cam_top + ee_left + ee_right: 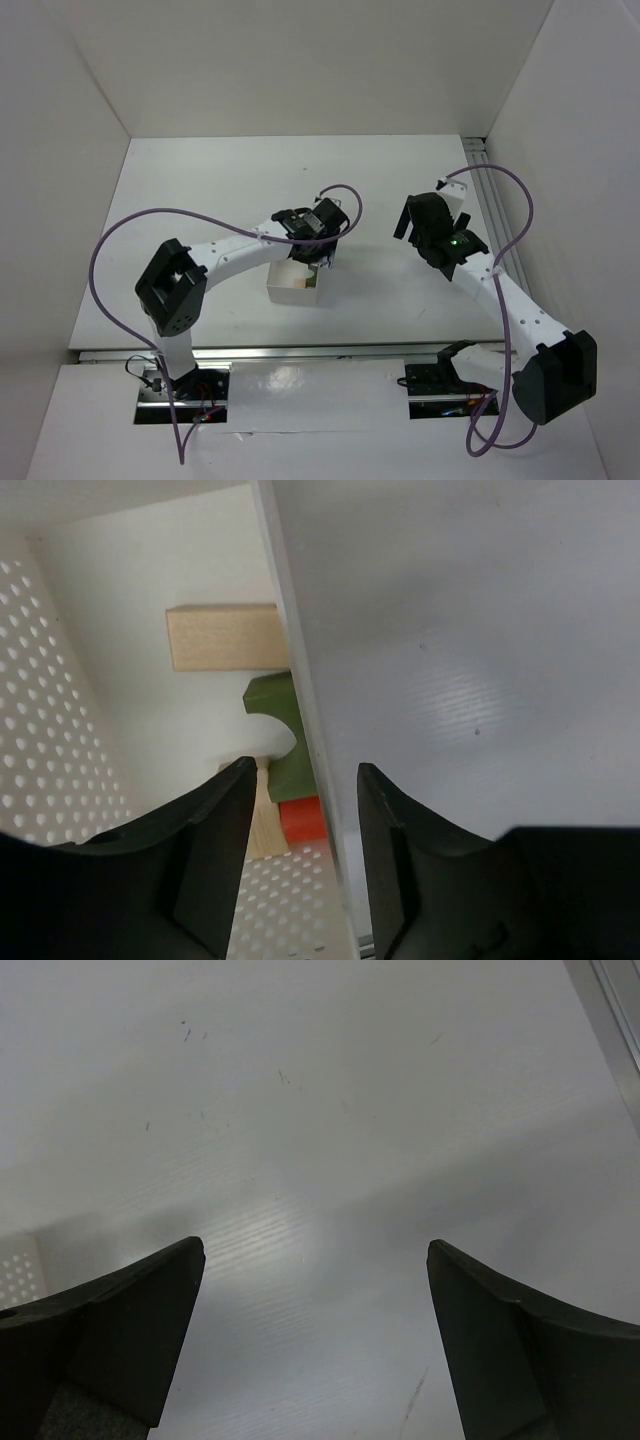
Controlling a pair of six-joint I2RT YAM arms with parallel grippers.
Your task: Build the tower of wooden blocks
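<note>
The wood block tower's pieces lie loose inside a white box (285, 292); no standing tower is in view. In the left wrist view I see a pale tan block (225, 637), a dark green notched block (280, 730), a red block (302, 820) and a second tan piece (263, 815). My left gripper (305, 767) (318, 255) straddles the box's right wall (298, 670), with one finger inside the box and one outside. Its jaws stand apart. My right gripper (315, 1245) (420, 225) hangs wide open over bare table, with nothing between its fingers.
The box's perforated side wall (40, 700) lies left of the blocks. White enclosure walls surround the table (200, 190). A metal rail (490, 190) runs along the right edge. Purple cables loop over both arms.
</note>
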